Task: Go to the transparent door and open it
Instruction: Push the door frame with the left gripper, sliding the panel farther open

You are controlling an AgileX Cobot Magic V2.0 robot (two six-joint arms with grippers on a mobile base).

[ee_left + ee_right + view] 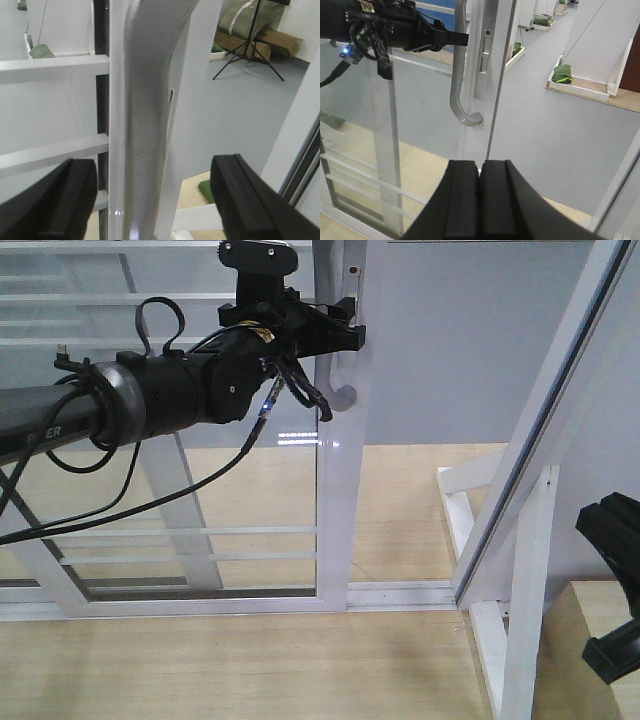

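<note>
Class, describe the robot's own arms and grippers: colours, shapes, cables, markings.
The left arm is a dark grey tube marked with white letters "ER", ending in a bulky black wrist. Loose black cables loop along it, and a small blue light glows near a plug. The left gripper has thick matte-black fingers. The right gripper is also black, with flat rectangular fingers.

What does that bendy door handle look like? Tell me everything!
The handle is a long, smooth, pale-grey bar, metal by its look. It stands upright on the white door frame and curls into a hook at the bottom. The left hand has its open fingers on either side, with gaps showing.
</note>
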